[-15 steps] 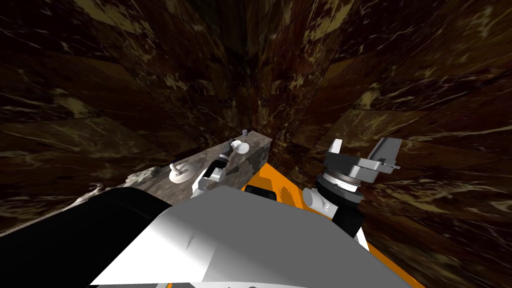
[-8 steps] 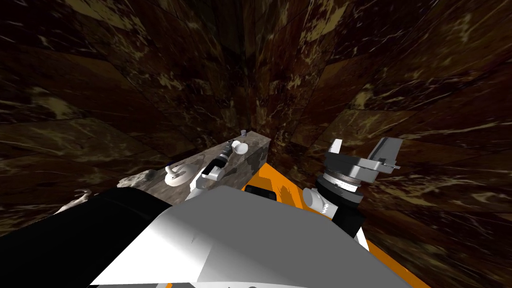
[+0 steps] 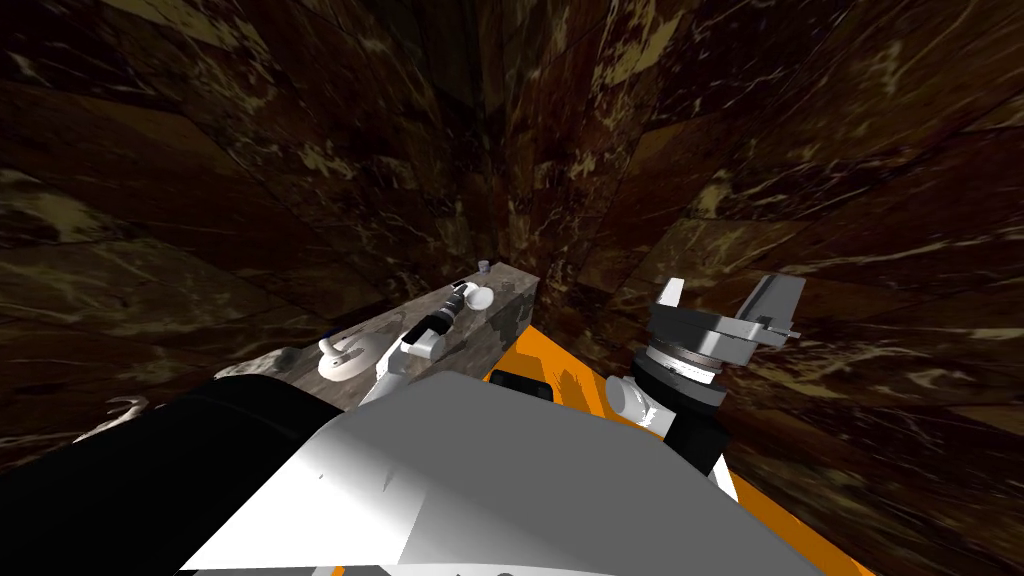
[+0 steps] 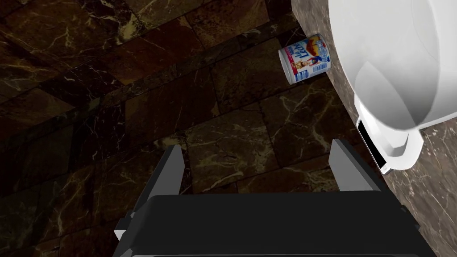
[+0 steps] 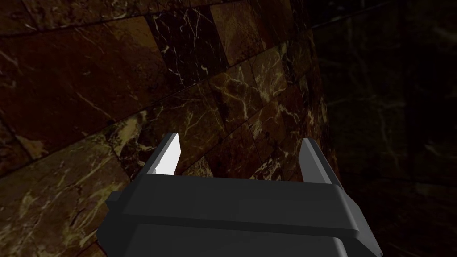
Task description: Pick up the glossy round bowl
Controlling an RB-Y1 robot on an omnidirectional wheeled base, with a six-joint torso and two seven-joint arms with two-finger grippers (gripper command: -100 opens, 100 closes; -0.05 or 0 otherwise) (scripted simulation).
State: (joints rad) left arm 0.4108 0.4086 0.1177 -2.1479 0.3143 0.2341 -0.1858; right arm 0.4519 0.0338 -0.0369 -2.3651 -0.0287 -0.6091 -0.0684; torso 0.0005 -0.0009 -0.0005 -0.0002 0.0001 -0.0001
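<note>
My left fingers point(image 4: 172, 167), spread apart, hover just beside the bowl point(image 4: 388, 67) on the surface point(image 4: 435, 196). I should shift sideways to straddle its rim before closing. My right fingers point(image 5: 168, 158) are apart too.

This looks like a tiled room in a home, a kitchen or a bathroom; I cannot tell which. Walls of dark brown marble tiles point(image 3: 200, 180) with pale veins close in on all sides. A grey stone desk point(image 3: 512, 312) carries a labelled tin point(image 4: 305, 58) and a white bowl point(image 3: 481, 296).
</note>
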